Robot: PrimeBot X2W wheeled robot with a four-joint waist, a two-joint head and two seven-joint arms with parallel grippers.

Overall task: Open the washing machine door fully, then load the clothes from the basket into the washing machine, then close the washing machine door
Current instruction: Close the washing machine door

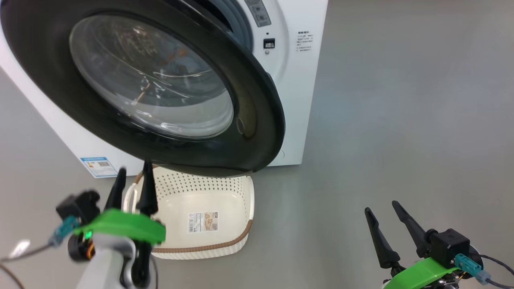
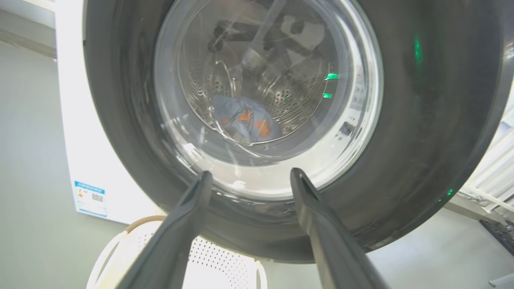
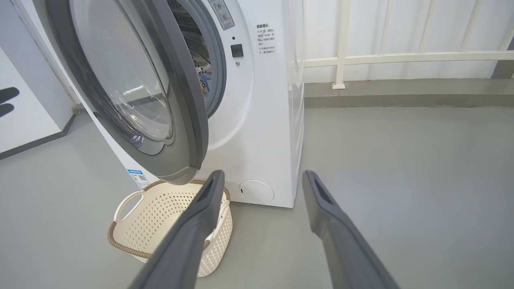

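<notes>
Basket (image 1: 181,188) sits on the floor (image 1: 401,120) just past the left gripper (image 1: 134,166), fingers spread, holding nothing; right gripper (image 1: 381,206) likewise spread; over the basket hangs the washing machine door (image 1: 257,120), partly ajar; beyond it, clothes (image 2: 247,120) lie inside the washing machine (image 1: 299,100)

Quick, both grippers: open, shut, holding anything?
Left gripper: open, holding nothing.
Right gripper: open, holding nothing.

floor (image 3: 401,180): smooth grey | railing (image 3: 401,58): white, at back | wall (image 3: 441,24): white | curb (image 3: 401,92): grey
</notes>
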